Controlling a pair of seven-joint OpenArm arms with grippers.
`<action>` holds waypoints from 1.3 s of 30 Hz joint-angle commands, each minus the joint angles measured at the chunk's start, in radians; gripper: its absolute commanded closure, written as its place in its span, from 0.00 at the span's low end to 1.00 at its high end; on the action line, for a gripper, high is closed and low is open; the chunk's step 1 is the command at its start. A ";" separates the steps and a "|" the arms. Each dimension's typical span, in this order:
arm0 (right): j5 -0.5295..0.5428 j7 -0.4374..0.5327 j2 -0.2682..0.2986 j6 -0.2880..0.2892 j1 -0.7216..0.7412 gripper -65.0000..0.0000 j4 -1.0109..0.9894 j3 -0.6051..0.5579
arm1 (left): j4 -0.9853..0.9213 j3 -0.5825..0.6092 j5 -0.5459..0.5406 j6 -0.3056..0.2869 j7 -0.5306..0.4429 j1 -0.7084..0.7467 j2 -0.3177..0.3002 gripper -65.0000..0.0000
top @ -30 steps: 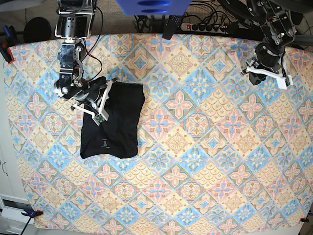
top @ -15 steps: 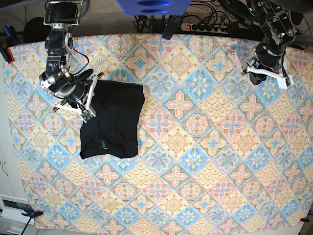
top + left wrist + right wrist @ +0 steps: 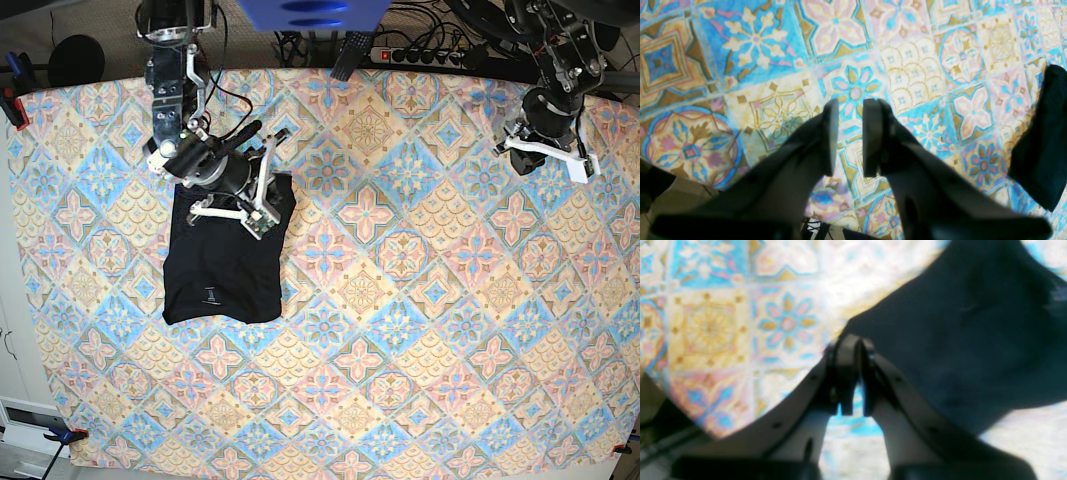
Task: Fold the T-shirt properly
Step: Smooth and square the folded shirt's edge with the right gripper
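Observation:
The black T-shirt (image 3: 225, 270) lies folded into a rectangle on the left half of the patterned tablecloth (image 3: 400, 300), a small label showing near its lower edge. My right gripper (image 3: 225, 185) hangs over the shirt's upper part. In the right wrist view that gripper (image 3: 857, 343) is shut, its tips at the edge of the T-shirt (image 3: 973, 340), and I see no cloth between the jaws. My left gripper (image 3: 545, 150) stays at the far right, well away from the shirt. It (image 3: 851, 106) stands open over bare tablecloth with nothing between its fingers (image 3: 830, 133).
A power strip and cables (image 3: 420, 50) run along the table's back edge. Clamps hold the cloth at the left corner (image 3: 10, 105) and the front left corner (image 3: 60, 435). A dark cloth-like shape (image 3: 1040, 143) shows at the right edge of the left wrist view.
My right arm has swung from the shirt's left side up and rightward over its top part. The left arm has not moved.

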 commanded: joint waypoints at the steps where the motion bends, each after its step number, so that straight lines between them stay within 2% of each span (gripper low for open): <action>1: 0.000 0.023 0.002 -0.005 0.050 0.95 -0.026 0.005 | 0.020 -0.003 -0.011 -0.003 -0.017 0.000 -0.005 0.83; 4: 0.000 0.086 0.005 -0.005 0.133 0.95 -0.137 0.006 | 0.020 -0.003 -0.011 -0.003 -0.017 0.003 -0.005 0.83; 8: 0.000 0.155 0.008 -0.005 0.144 0.95 -0.285 0.011 | 0.020 -0.003 -0.011 -0.003 -0.017 0.005 -0.005 0.83; 12: -0.001 0.166 0.009 -0.005 0.145 0.95 -0.354 0.100 | 0.020 -0.003 -0.011 -0.003 -0.017 0.006 -0.005 0.83; 22: -0.001 0.230 0.110 -0.005 0.158 0.95 -0.463 0.145 | 0.020 -0.003 -0.011 -0.003 -0.017 0.002 -0.005 0.83; 26: -0.001 0.238 0.114 -0.005 0.159 0.95 -0.485 0.197 | 0.020 -0.003 -0.022 -0.003 -0.017 0.002 -0.005 0.83; 30: -0.001 0.238 0.114 -0.005 0.159 0.95 -0.486 0.200 | 0.020 -0.003 -0.068 -0.003 -0.017 0.006 -0.008 0.83; 35: -0.001 0.238 0.114 -0.005 0.161 0.95 -0.486 0.200 | 0.020 -0.003 -0.074 -0.003 -0.017 0.011 -0.010 0.83; 39: -0.001 0.238 0.114 -0.005 0.231 0.95 -0.486 0.200 | 0.020 -0.003 -0.082 -0.003 -0.017 0.026 -0.010 0.83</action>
